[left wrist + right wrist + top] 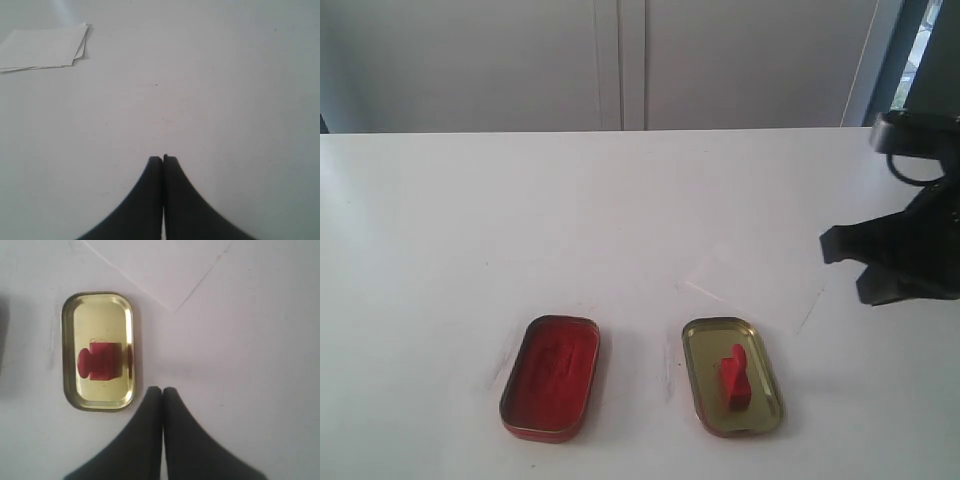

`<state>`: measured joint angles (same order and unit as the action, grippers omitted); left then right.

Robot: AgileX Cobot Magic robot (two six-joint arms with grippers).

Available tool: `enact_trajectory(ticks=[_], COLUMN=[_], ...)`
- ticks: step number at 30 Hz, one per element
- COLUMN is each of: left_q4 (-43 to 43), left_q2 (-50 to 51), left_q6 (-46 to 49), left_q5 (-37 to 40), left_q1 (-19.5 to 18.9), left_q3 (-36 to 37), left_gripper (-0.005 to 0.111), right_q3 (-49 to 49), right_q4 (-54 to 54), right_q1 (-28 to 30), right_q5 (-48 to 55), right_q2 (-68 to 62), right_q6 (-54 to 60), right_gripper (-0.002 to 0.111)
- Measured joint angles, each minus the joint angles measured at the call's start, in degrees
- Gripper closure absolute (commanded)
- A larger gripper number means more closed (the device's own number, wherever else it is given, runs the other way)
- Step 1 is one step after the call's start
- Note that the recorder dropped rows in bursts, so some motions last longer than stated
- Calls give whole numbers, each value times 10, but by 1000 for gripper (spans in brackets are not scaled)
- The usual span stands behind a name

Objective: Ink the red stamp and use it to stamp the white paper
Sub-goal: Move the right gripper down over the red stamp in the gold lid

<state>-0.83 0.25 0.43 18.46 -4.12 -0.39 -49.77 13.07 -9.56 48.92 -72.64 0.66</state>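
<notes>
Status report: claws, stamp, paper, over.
Both shut, empty: left claw, right claw. Red stamp lying in gold lid. White paper beyond lid. No obstruction seen.

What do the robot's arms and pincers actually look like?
The left gripper and right gripper each have two matte black fingers, narrow at the tips and flaring in smooth curves. The right arm is black and angular, topped by a grey ring.

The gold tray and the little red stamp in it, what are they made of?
The gold tray looks like thin metal: it is shiny, with a rolled rim and a red reflection on its wall. The red stamp looks like plastic: smooth, evenly red, rather matte. Neither is certain.
</notes>
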Motion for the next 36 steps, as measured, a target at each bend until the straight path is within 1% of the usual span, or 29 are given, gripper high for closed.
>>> enact_trajectory(ticks=[5, 13, 24, 31, 36], left_q4=[0, 0, 0, 0, 0], left_q2=[0, 0, 0, 0, 0], left_q6=[0, 0, 0, 0, 0], left_q5=[0, 0, 0, 0, 0], left_q1=[0, 0, 0, 0, 0], left_q3=[0, 0, 0, 0, 0], left_gripper=[107, 107, 107, 107, 107], right_q3=[-17, -71, -128, -144, -144], right_q4=[1, -5, -69, -119, -123], right_q1=[-70, -129, -208, -247, -250], right_q5=[-13, -12, 8, 21, 27], right_q2=[-53, -98, -183, -234, -239], right_q6=[-31, -76, -189, -245, -254], right_gripper=[108, 108, 108, 108, 108])
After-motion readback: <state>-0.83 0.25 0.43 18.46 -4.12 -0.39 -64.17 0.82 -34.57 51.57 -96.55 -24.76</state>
